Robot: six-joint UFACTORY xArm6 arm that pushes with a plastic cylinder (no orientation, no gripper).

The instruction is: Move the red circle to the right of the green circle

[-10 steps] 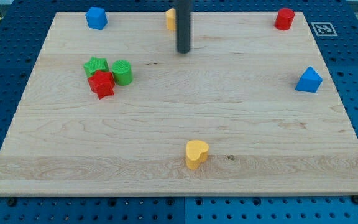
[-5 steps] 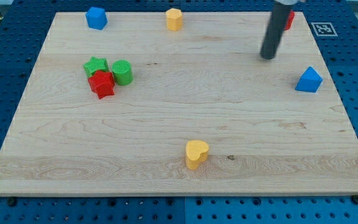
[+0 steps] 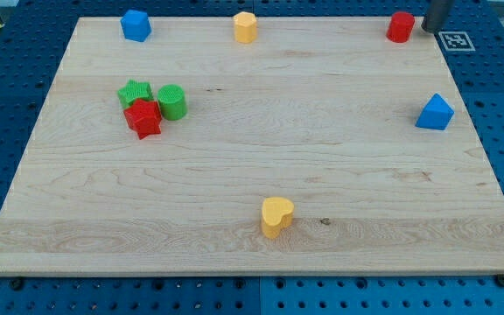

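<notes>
The red circle (image 3: 400, 26) stands near the board's top right corner. The green circle (image 3: 172, 101) stands at the left of the board, touching a green star (image 3: 135, 93) and a red star (image 3: 143, 118). My tip (image 3: 430, 29) is at the view's top right, just to the right of the red circle, with a small gap between them. Only the lowest part of the rod shows.
A blue block (image 3: 135, 24) stands at the top left and a yellow block (image 3: 246, 27) at the top middle. A blue block (image 3: 434, 113) sits at the right edge. A yellow heart (image 3: 276, 215) lies near the bottom middle. The wooden board (image 3: 252, 175) rests on a blue pegboard.
My tip has swept from the top middle of the board to the right and up, ending beside the red circle. No block has moved.
</notes>
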